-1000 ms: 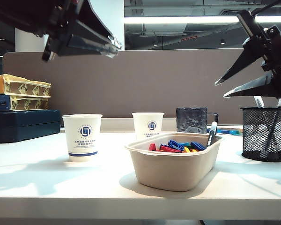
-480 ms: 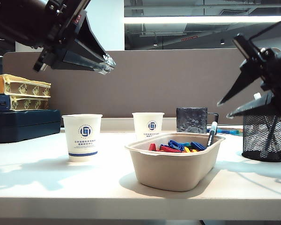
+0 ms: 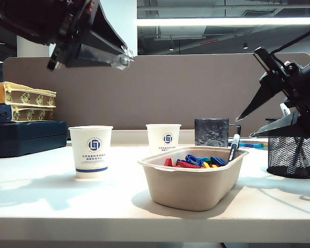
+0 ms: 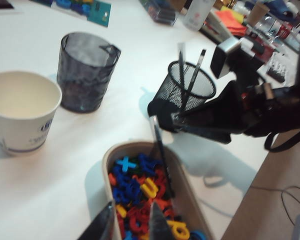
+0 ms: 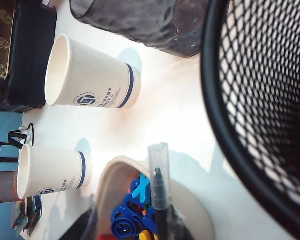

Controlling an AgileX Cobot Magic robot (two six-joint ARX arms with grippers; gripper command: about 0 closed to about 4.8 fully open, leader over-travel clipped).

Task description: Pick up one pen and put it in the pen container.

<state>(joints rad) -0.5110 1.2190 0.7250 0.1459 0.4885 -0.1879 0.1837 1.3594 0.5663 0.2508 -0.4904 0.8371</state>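
the right gripper has dropped beside the black wire-mesh pen container, jaws spread wider and empty — closing on the slim black-and-white pen leaning in the beige oblong tray. left gripper hangs high, open, empty.

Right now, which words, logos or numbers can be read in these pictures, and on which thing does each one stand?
"Y": a single black letter on the yellow box at the exterior view's left edge.
Left paper cup: blue round logo, small print beneath, too small to read.
Rear paper cup: same logo and print, unreadable.
Colored plastic shapes in the beige tray: no word spelled.
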